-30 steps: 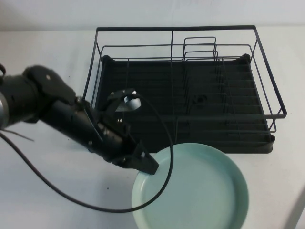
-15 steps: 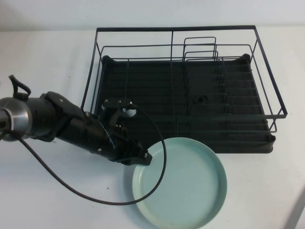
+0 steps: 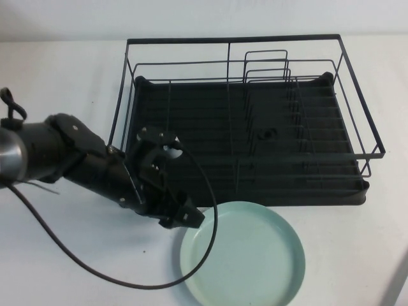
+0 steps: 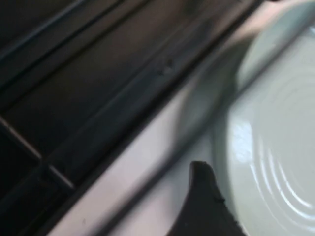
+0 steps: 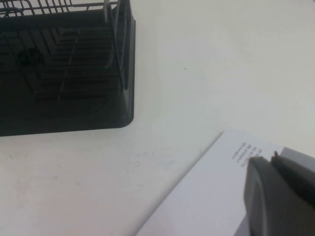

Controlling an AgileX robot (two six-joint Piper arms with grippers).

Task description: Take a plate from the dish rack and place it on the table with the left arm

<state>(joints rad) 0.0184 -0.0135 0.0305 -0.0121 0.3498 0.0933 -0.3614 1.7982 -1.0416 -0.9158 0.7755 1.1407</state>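
Plate: the pale mint-green plate lies flat on the table, nearest the camera, just in front of the dish rack's front edge.
Left gripper: the left gripper sits at the plate's far-left rim, the fingertips right at the rim's edge. In the left wrist view one dark fingertip shows just beside the plate, apart from it, nothing held between the fingers. How wide the fingers stand I cannot tell.
Left arm: the left arm stretches from the fingers back toward the table's left side, a black cable looping over the table and across the plate's rim.
Dish rack: the dish rack lies beyond the fingers and the plate, its ribbed tray bare, upright wire dividers toward its far right.
Right gripper: the right gripper shows only in its own wrist view, over a white printed sheet, the rack's corner well beyond. Its fingers meet with only a thin seam between them.
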